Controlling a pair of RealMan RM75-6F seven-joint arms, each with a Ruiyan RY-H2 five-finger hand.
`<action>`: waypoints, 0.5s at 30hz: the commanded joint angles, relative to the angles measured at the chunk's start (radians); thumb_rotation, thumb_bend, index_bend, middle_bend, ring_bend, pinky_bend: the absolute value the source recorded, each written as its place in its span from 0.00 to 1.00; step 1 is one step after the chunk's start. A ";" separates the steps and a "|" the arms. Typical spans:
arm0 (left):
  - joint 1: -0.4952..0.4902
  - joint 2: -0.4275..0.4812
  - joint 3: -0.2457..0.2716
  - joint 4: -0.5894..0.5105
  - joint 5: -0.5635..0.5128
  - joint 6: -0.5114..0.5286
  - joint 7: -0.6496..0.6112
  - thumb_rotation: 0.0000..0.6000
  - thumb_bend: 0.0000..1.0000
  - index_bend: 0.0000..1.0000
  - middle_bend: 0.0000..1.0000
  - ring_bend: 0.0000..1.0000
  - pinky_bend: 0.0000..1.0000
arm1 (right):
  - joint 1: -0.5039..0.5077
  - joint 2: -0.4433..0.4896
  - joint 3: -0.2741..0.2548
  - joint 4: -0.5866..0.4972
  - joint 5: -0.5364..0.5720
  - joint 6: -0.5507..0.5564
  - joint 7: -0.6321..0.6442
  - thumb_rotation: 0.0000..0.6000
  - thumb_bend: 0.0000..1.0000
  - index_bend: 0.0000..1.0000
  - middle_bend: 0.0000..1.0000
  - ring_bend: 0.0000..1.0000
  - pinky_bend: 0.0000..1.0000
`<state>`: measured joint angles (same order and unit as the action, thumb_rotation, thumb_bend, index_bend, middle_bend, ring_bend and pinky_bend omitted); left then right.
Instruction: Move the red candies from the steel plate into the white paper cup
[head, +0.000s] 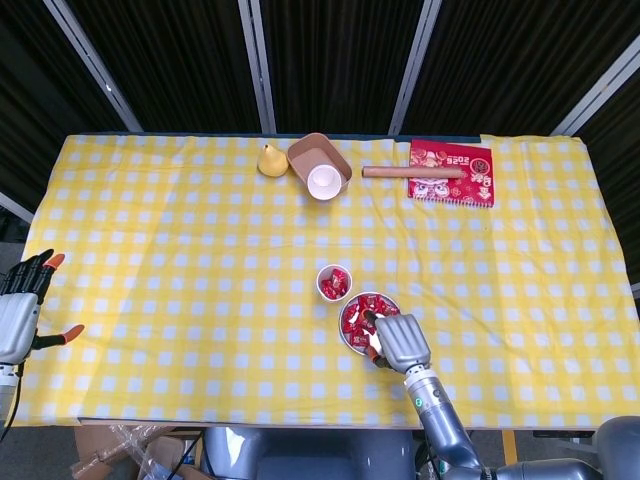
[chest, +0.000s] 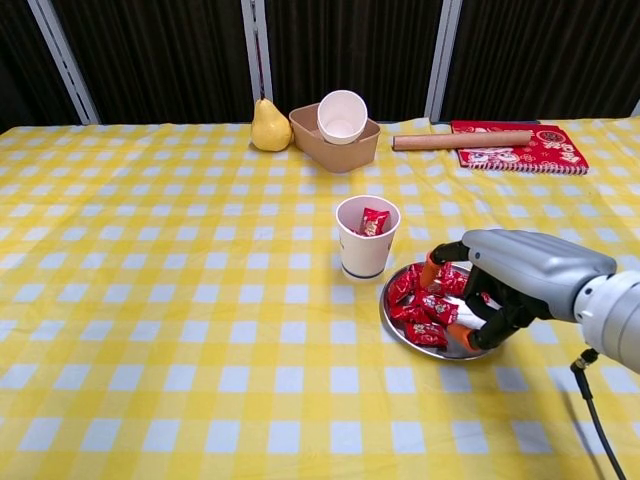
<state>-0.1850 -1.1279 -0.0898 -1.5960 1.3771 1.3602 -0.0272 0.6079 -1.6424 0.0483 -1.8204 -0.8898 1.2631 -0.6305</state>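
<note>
right hand (chest: 500, 290) sits low over the right half of the plate (chest: 470, 350), palm down, fingers (chest: 470, 325) curled toward the candies (chest: 418, 305). orange fingertips are in among the wrappers; thumb tip lies at the near side of the pile. cannot tell whether a candy is actually pinched: the palm hides the contact in both views. in the head view the same hand (head: 400, 340) covers the lower right of the plate (head: 352, 340), with red candies (head: 353, 318) showing at its upper left.

candies: a heap of red wrappers on the left and middle of the plate. a few more red candies are inside the cup (chest: 366, 240), one leaning on the inner wall. cup is upright, just beside the plate's far left edge; cannot tell if they touch.

left hand (head: 22, 310) is at the far left table edge in the head view only, fingers apart, holding nothing, well apart from the plate.

far side of the table: pear (chest: 265, 127), brown tray (chest: 330, 150) with a white bowl (chest: 342, 115) tilted in it, rolling pin (chest: 460, 140) lying across the middle of a red notebook (chest: 535, 150). yellow checked cloth (chest: 160, 300) covers the table.
</note>
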 joint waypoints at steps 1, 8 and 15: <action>0.000 0.000 0.000 0.000 -0.001 -0.001 -0.001 1.00 0.00 0.00 0.00 0.00 0.00 | -0.003 -0.011 0.003 0.018 0.001 -0.014 0.010 1.00 0.42 0.32 0.85 0.92 0.95; -0.001 0.001 0.000 -0.001 -0.003 -0.004 -0.001 1.00 0.00 0.00 0.00 0.00 0.00 | -0.009 -0.032 0.009 0.049 -0.014 -0.035 0.030 1.00 0.41 0.32 0.85 0.92 0.95; -0.001 0.001 -0.002 -0.003 -0.007 -0.005 0.000 1.00 0.00 0.00 0.00 0.00 0.00 | -0.011 -0.061 0.025 0.095 -0.019 -0.057 0.051 1.00 0.40 0.36 0.85 0.92 0.95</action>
<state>-0.1855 -1.1265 -0.0915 -1.5988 1.3700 1.3548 -0.0274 0.5975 -1.6996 0.0695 -1.7307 -0.9087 1.2098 -0.5839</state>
